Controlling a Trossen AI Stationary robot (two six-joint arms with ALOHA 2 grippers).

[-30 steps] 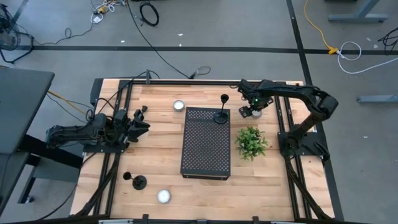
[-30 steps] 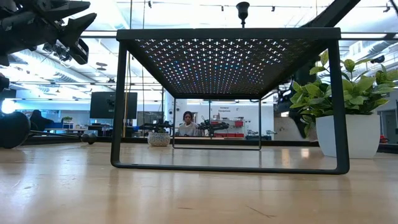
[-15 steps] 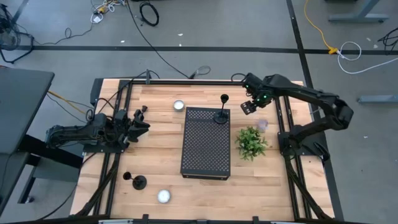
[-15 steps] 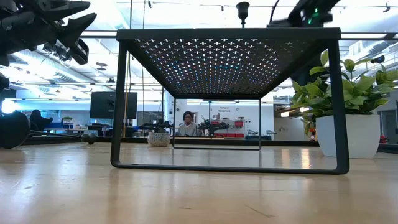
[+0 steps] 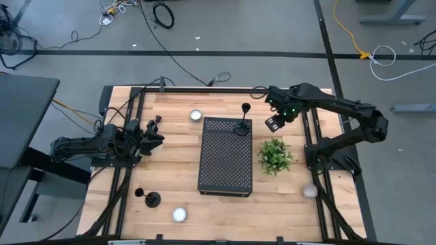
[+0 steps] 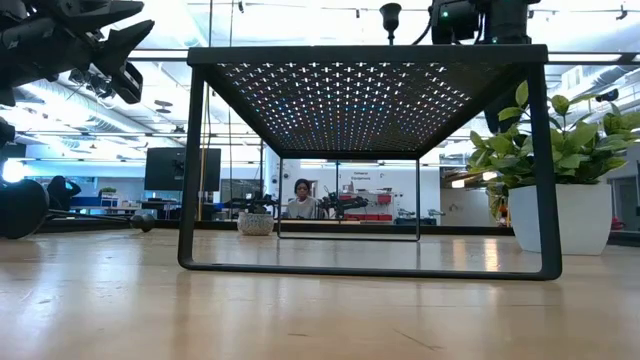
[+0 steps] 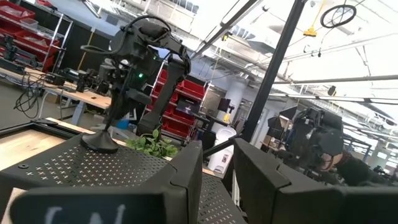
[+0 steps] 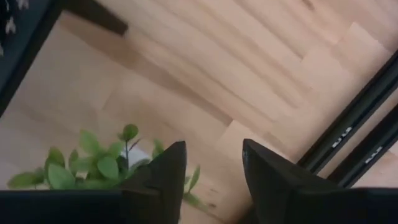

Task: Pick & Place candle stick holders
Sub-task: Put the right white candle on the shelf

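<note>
- The right gripper (image 5: 273,123) hangs above the table's far right part, between the perforated black stand (image 5: 225,156) and the side rail, fingers (image 8: 163,171) parted and empty.
- The left gripper (image 5: 155,132) waits at the table's left edge, fingers apart.
- 1 candle stick holder (image 5: 242,122), matte black, stands upright on the stand's far end, near the right gripper.
- Another holder (image 5: 149,198) sits at the near left.

Overhead, straight down on the whole table (image 5: 170,146). Low, level from the near edge, under the perforated stand (image 6: 365,60). Wrist views close; stand shared by overhead, low, left wrist.
</note>
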